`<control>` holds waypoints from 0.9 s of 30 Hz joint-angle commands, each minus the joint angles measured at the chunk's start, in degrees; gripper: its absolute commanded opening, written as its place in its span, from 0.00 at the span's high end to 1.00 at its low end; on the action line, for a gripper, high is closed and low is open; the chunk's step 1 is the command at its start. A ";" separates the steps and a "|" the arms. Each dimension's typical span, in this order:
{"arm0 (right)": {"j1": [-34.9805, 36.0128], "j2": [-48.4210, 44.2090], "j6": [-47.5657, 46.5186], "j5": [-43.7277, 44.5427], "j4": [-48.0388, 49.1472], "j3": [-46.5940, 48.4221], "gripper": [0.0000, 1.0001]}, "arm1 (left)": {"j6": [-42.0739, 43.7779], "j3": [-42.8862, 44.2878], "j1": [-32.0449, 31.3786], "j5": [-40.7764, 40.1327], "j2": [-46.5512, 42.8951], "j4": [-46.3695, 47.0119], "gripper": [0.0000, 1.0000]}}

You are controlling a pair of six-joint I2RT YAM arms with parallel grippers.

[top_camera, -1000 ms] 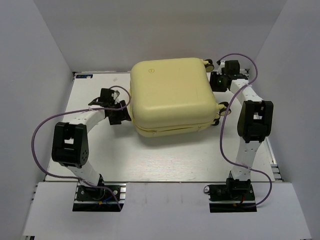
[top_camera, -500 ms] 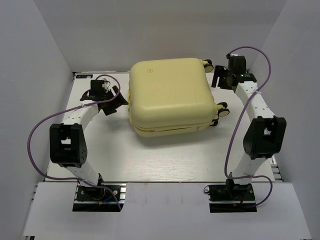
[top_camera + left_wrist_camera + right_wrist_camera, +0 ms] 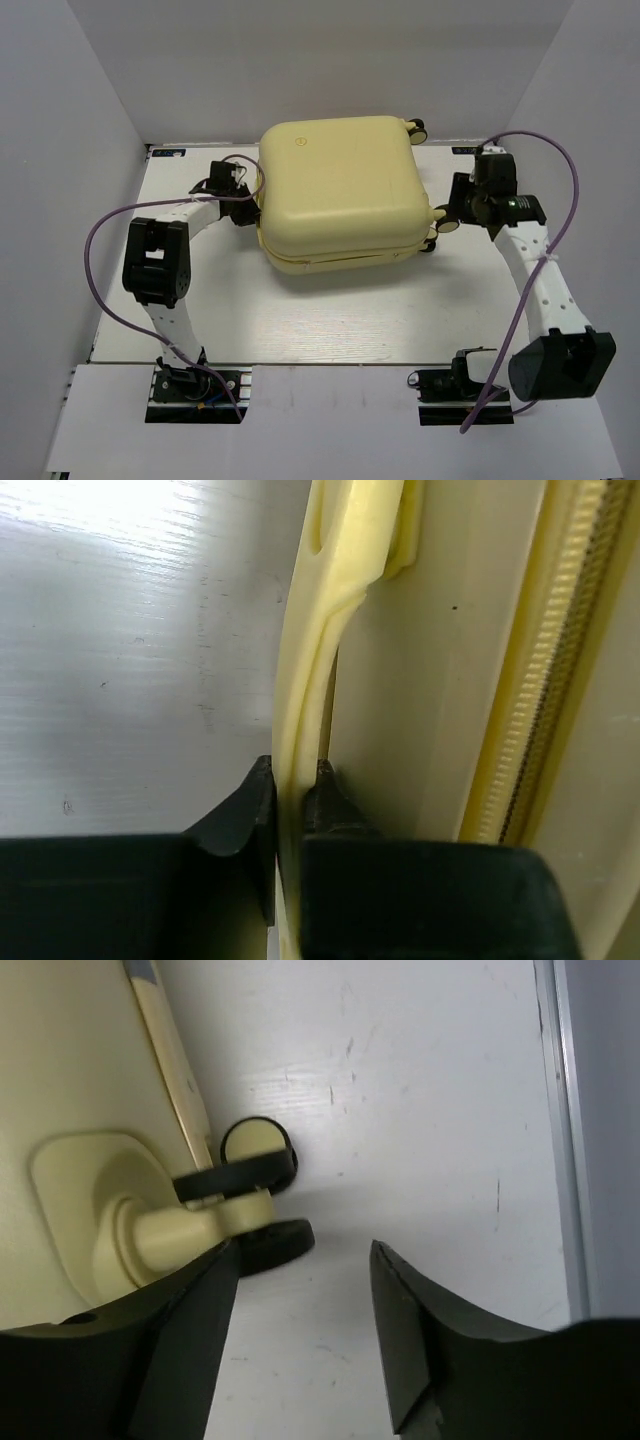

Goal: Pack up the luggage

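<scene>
White table (image 3: 350, 320): one luggage (image 3: 340, 190), closed; left fingers (image 3: 240, 815) pinch its side handle (image 3: 310, 680); right fingers (image 3: 190, 1340) spread beside one wheel (image 3: 250, 1150).

**Luggage** (image 3: 340, 195): one hard-shell case, pale yellow, with rounded corners and a smooth shell.

**State:** shut. The two halves meet along a seam that shows on the near side.

**Pose:** lying flat on one broad face, turned slightly out of square with the table (image 3: 330, 310).

**Position:** on the far half of the table, roughly central between its left and right edges. The far corners lie close to the table's far edge.

**Wheels** (image 3: 415, 128): black and cream, on the side facing the table's right edge. The nearer caster (image 3: 258, 1150) is a twin wheel on a cream stem.

**Side handle** (image 3: 300, 710): a thin pale yellow strap on the side facing the table's left edge, bowed away from the shell.

**Zip** (image 3: 540, 680): cream teeth running beside the handle.
</scene>
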 commanded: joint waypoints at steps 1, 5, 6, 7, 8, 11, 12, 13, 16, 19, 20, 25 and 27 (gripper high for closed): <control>0.02 -2.10 4.44 5.61 -5.67 -4.22 0.41 | -0.75 -1.16 -2.23 -0.60 1.82 -2.64 0.94; 0.63 -4.56 1.92 -3.11 -7.43 -8.27 0.54 | -0.15 -3.62 -2.06 -3.68 0.68 -4.13 1.00; 0.55 -5.61 1.47 -5.18 -7.17 -9.15 0.56 | -0.05 -3.89 -2.14 -3.69 0.24 -4.39 1.00; 0.72 -6.14 0.94 -8.16 -5.51 -12.03 0.60 | -0.05 -5.20 -2.06 -3.51 -0.29 -4.40 1.00; 0.99 -5.97 -0.02 -9.58 -4.80 -12.58 0.60 | 0.12 -5.82 -2.05 -3.16 -0.47 -3.87 1.00; 2.12 -1.86 -0.99 -10.64 -3.56 -11.19 0.66 | 0.21 -7.05 -2.05 -3.33 -1.44 -3.69 1.00; 2.31 -1.14 -0.74 -10.39 0.44 -10.75 0.66 | 0.47 -7.05 -2.05 -3.16 -1.52 -3.61 1.00; 2.48 -0.44 -0.82 -10.64 2.40 -10.74 0.66 | 0.65 -7.05 -2.05 -3.07 -1.52 -4.04 1.00; 3.27 1.84 -1.00 -10.99 14.61 -11.53 0.72 | 0.91 -7.14 -2.05 -2.98 -1.87 -4.13 1.00; 4.24 3.77 -2.48 -13.53 20.34 -8.74 0.76 | 1.44 -7.49 -2.14 -2.63 -2.05 -4.05 1.00; 4.68 4.83 -2.67 -14.07 21.30 -7.59 0.77 | 1.27 -7.49 -2.14 -2.54 -2.14 -4.22 1.00; 6.08 8.71 -5.39 -12.93 20.26 -3.89 0.78 | 1.79 -7.32 -2.14 -2.54 -2.23 -4.22 1.00; 6.26 8.71 -4.95 -13.37 22.98 -3.46 0.78 | 1.53 -7.06 -2.05 -2.37 -2.14 -4.22 1.00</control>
